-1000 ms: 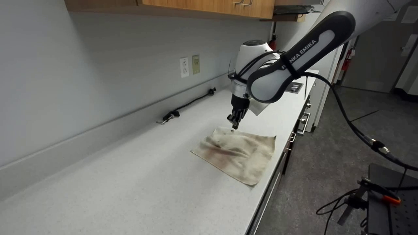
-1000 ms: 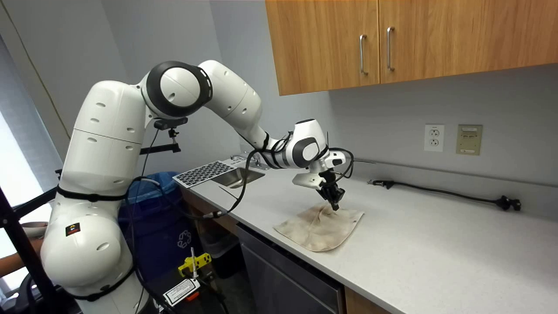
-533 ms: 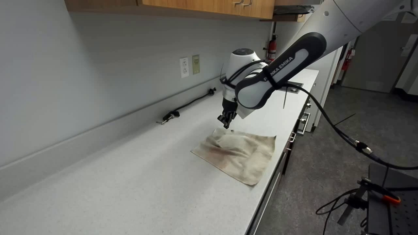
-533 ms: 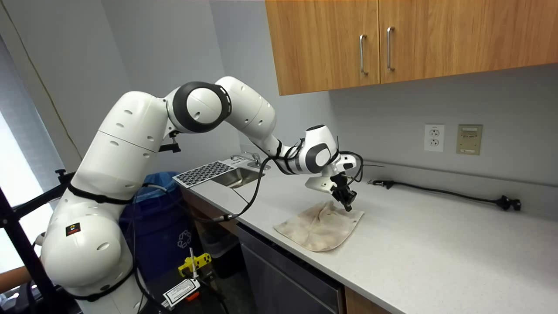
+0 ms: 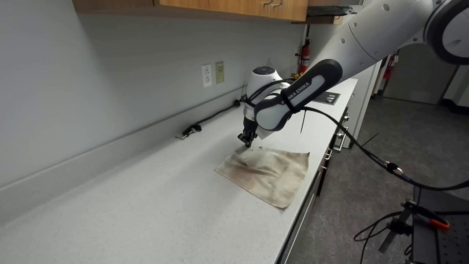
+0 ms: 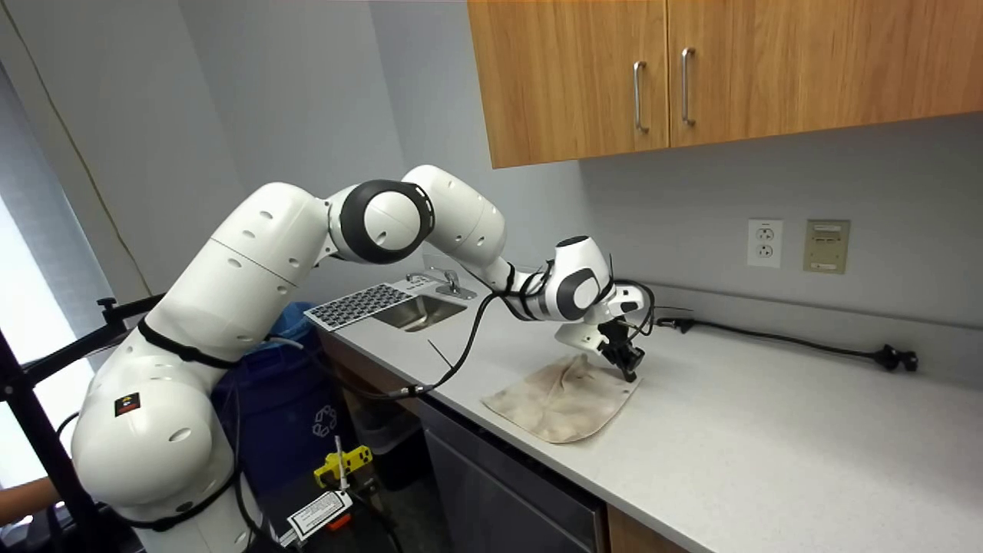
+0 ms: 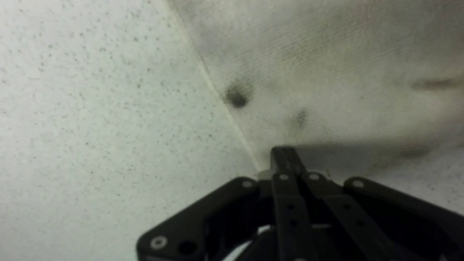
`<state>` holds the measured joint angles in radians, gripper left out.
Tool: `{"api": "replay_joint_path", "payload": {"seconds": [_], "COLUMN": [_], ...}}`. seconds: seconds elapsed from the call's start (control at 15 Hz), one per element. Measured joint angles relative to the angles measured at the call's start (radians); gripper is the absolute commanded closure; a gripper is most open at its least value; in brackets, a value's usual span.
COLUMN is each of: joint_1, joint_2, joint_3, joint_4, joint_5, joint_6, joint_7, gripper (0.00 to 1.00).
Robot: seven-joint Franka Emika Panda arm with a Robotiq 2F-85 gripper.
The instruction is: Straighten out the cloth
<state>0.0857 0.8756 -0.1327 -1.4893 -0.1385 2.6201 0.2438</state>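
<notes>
Both fingertips [image 7: 278, 160] pressed together, the end effector [image 7: 288, 153] has dropped, perhaps touching a corner of the cloth [image 5: 269, 176].

In an exterior view the camera looks down along the worktop [image 5: 139, 212]; in an exterior view, across it towards wall cabinets [image 6: 576, 77]. Both share the cloth [image 5: 271, 178], seen closely from above at the wrist.

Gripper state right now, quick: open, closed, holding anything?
Gripper: closed, at a corner of the cloth; no fabric visibly pinched, contact can't be told.
</notes>
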Motion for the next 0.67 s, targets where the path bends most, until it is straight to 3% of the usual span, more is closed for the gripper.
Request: {"api": "replay_joint_path", "payload": {"seconds": [0.67], "joint_1": [-0.018], "joint_2": [0.069], "joint_3": [-0.049], "joint_4": [0.107], "joint_5": [0.030], "joint_6": [-0.041], "joint_7": [0.041], "gripper": [1.00]}}
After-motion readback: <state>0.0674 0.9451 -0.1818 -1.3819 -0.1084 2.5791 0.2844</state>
